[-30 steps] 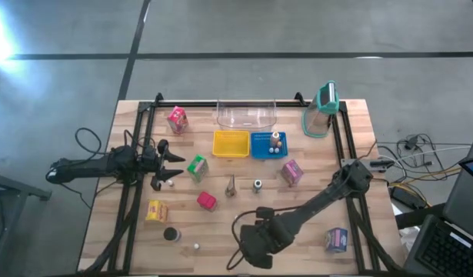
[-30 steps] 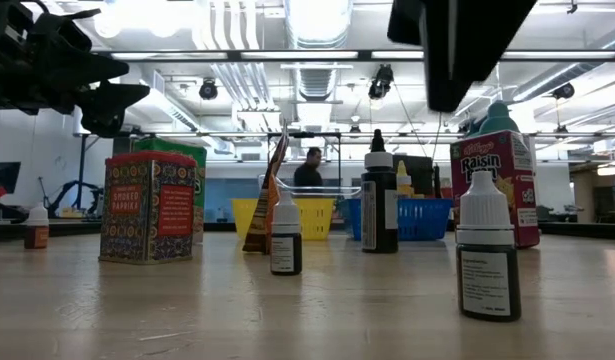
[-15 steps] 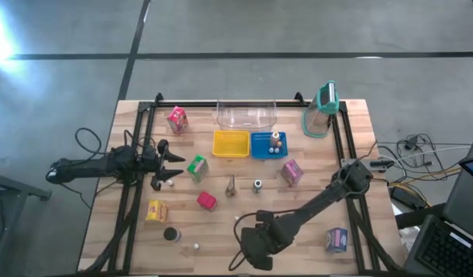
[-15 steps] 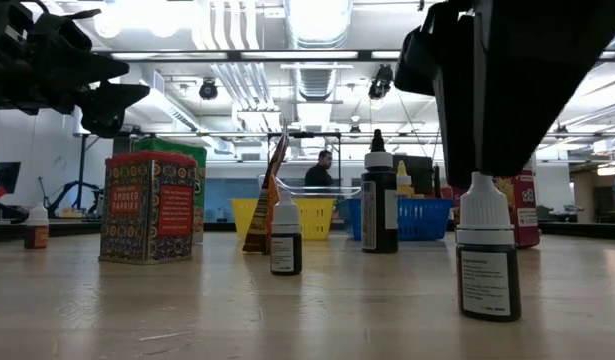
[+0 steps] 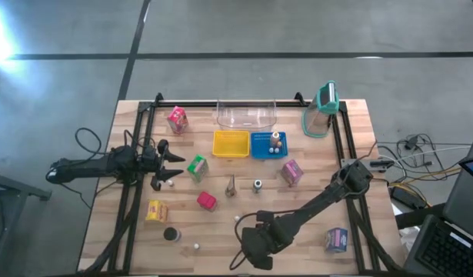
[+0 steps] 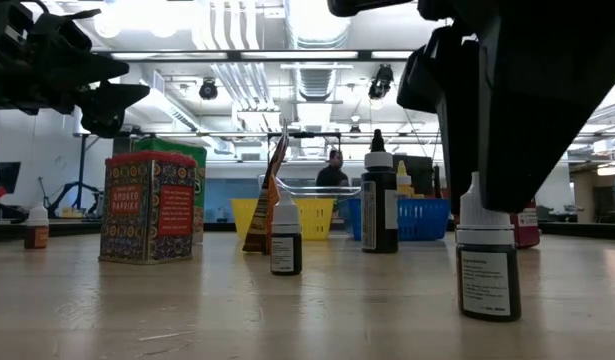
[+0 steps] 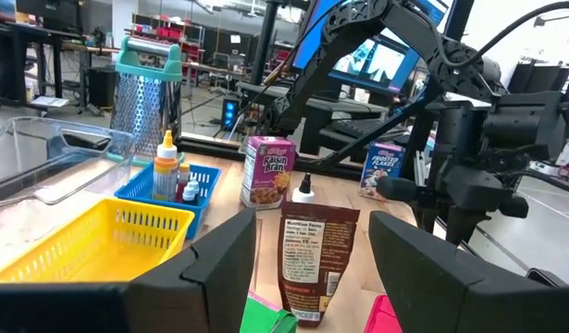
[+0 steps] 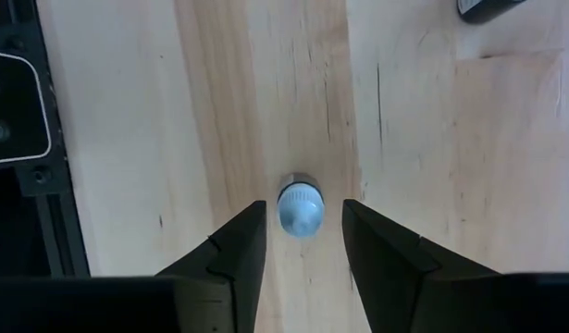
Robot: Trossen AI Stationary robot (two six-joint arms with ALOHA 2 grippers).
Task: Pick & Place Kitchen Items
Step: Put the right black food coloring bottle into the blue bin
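1. Readable writing: the red tin (image 6: 150,207) says "SMOKED PAPRIKA"; the pink carton (image 7: 267,172) beyond the left claw says "Raisin Bran"; a blue carton (image 7: 382,170) further off reads "Frosted Flakes"; the brown pouch (image 7: 314,264) just ahead of the left claw carries a "Nutrition Facts" panel
2. The right claw (image 8: 303,242) hangs straight over a small dark bottle with a white cap (image 6: 488,250), its fingers (image 8: 233,252) parted either side of the cap and not closed on it
3. That bottle stands upright on the wooden table (image 5: 298,238), near the table's front edge; bare wood lies all around the claw, with a black frame rail (image 8: 20,139) off to one side
4. The left claw (image 5: 171,165) hovers above the table's left side, fingers spread wide and empty, with the green carton (image 5: 196,167) just beside its tips
5. Ahead of the left claw, the blue basket (image 7: 171,191) holds small bottles, one with a yellow body; the yellow basket (image 7: 90,242) beside it looks empty
6. The jug with teal lid (image 5: 322,108) stands at the far right corner
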